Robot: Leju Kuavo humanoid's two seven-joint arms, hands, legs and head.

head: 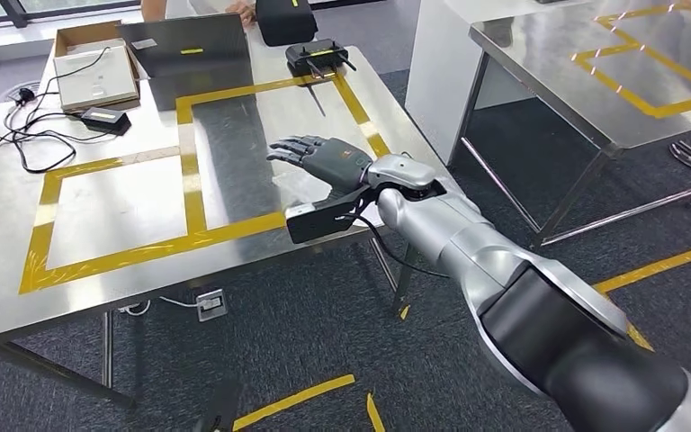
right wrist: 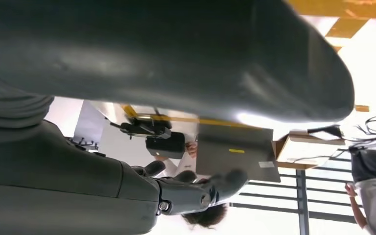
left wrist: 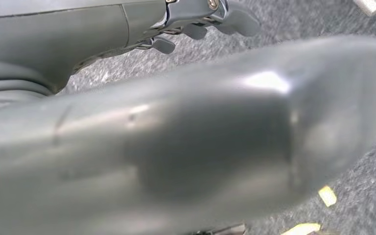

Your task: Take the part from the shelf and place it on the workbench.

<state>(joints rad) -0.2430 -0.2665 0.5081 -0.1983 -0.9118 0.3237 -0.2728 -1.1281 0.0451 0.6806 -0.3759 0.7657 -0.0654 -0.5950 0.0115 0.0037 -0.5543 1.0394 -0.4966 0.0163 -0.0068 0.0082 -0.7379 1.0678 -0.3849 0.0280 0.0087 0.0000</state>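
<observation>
- Over the counter (head: pixel 99 270), inside a yellow tape square (head: pixel 234 90), the right robot hand (head: pixel 317 158) hangs flat with fingers spread, holding nothing.
- By the carpet floor (left wrist: pixel 274 29), the left robot hand (left wrist: pixel 196 24) curls its fingers; I cannot tell more.
- I cannot tell where the part is.

Two steel tables: the near table (head: pixel 99 279) with yellow tape on it, and a second table (head: pixel 540 63) off to the right, also taped. On the near table the tape marks two squares side by side: one square (head: pixel 112 211) on the left, one square (head: pixel 270 153) on the right. Lying on that table: one cardboard box (head: pixel 85 40), one white flat box (head: pixel 99 81) inside it, one dark grey panel (head: pixel 193 58), one small black device (head: pixel 106 120) among loose cables, one black unit with antennas (head: pixel 317 57). One power socket (head: pixel 210 304) sits on the floor under the table. One robot hand (head: pixel 324 162) is over the table
</observation>
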